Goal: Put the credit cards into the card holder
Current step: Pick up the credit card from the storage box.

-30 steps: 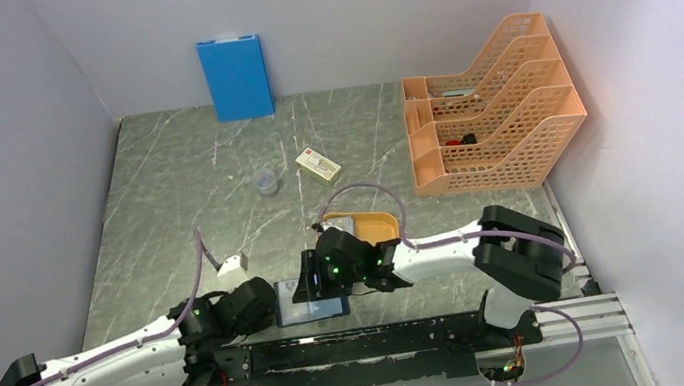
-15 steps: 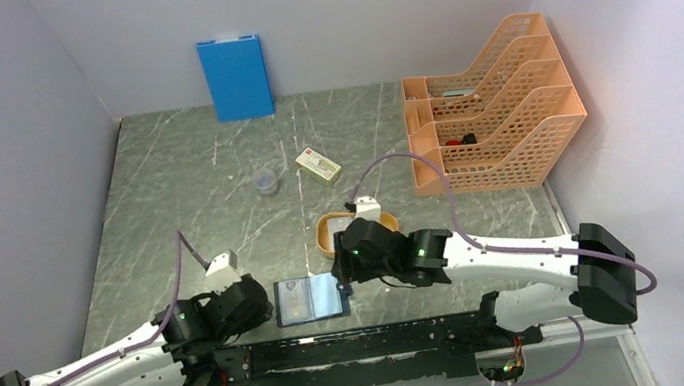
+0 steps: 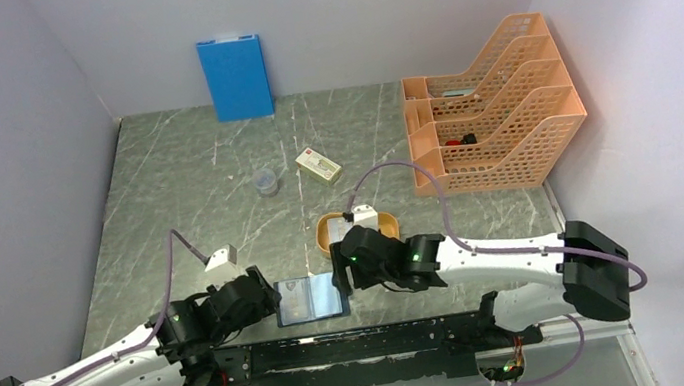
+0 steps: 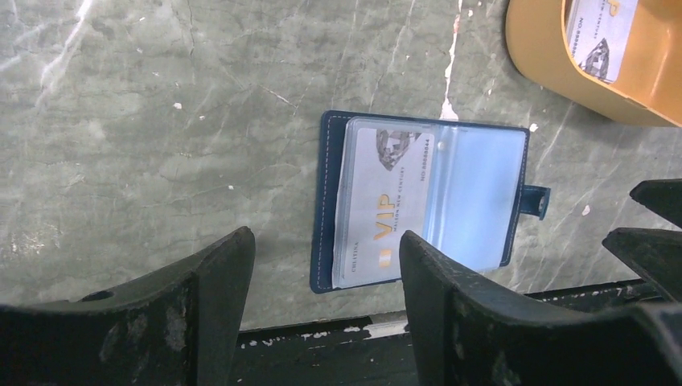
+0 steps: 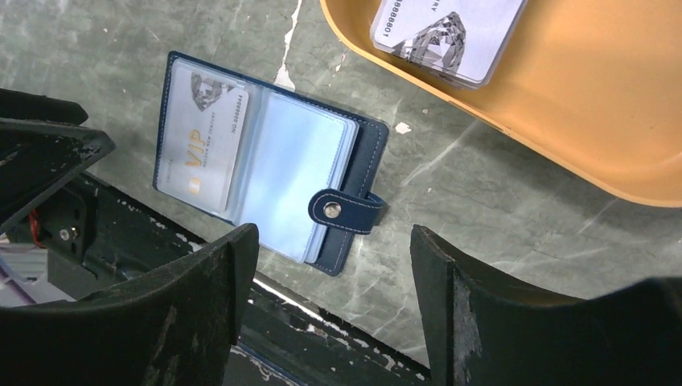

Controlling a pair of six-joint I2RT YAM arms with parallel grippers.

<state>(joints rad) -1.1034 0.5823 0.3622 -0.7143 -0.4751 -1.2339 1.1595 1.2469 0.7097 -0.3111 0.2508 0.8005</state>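
Note:
The card holder (image 3: 311, 299) lies open flat near the table's front edge, navy with pale blue sleeves and a snap tab (image 5: 347, 209). One whitish credit card (image 4: 384, 205) marked VIP sits in its left sleeve (image 5: 201, 149). More credit cards (image 5: 446, 32) lie stacked in the orange oval tray (image 5: 563, 104), also seen in the left wrist view (image 4: 599, 36). My left gripper (image 4: 326, 237) hovers open just left of the holder (image 3: 267, 299), holding nothing. My right gripper (image 5: 331, 231) stands open at the holder's right edge (image 3: 340, 279), also with nothing in it.
The orange tray (image 3: 329, 235) sits just behind the holder. A cream box (image 3: 318, 166) and a small clear cup (image 3: 266, 180) lie mid-table. A blue folder (image 3: 235, 77) leans on the back wall. An orange file rack (image 3: 489, 117) stands at the right. A black rail (image 3: 369, 341) runs along the near edge.
The right gripper has moved off the top of the card holder to its right side and opened wider. The left gripper has opened and eased back. The holder now shows uncovered.

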